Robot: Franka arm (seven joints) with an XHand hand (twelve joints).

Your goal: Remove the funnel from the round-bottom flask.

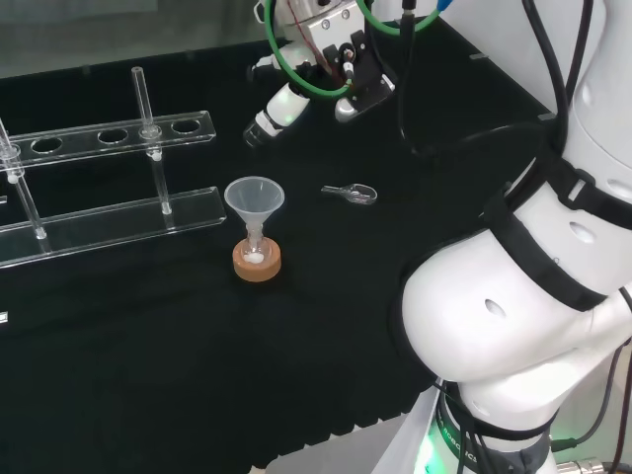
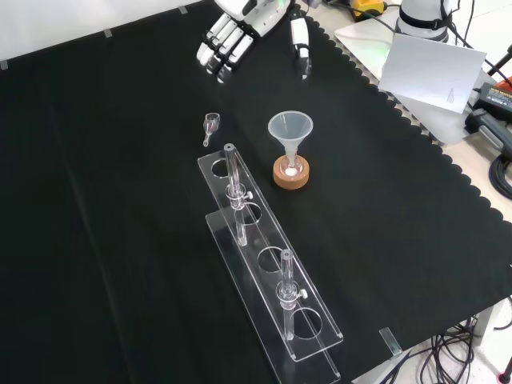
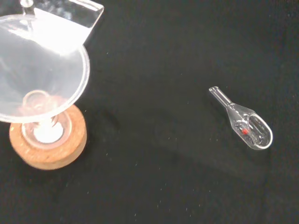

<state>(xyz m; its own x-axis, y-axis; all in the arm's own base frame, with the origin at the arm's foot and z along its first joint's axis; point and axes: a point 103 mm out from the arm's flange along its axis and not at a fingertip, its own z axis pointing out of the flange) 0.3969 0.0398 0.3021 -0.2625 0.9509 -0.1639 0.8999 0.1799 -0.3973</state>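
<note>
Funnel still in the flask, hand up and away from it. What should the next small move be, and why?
Probably bring the hand down toward the funnel, in the front view lower and to the right. The funnel still sits with its stem in the flask on the cork ring. The hand hovers apart from it, fingers fairly straight, holding nothing. The approach should likely keep clear of the small glass scoop lying nearby.

Clear funnel (image 3: 39, 70): wide cone open upward, stem set down into the neck of a clear flask (image 3: 45, 134) holding something pale at its bottom. Cork ring stand (image 3: 51, 147): round, tan, under the flask, resting on the black cloth (image 3: 163, 186). Small clear glass scoop (image 3: 243, 124): lying flat on the cloth, well apart from the stand, a red speck inside its bowl. Clear rack corner (image 3: 70, 11): behind the funnel's rim.
</note>
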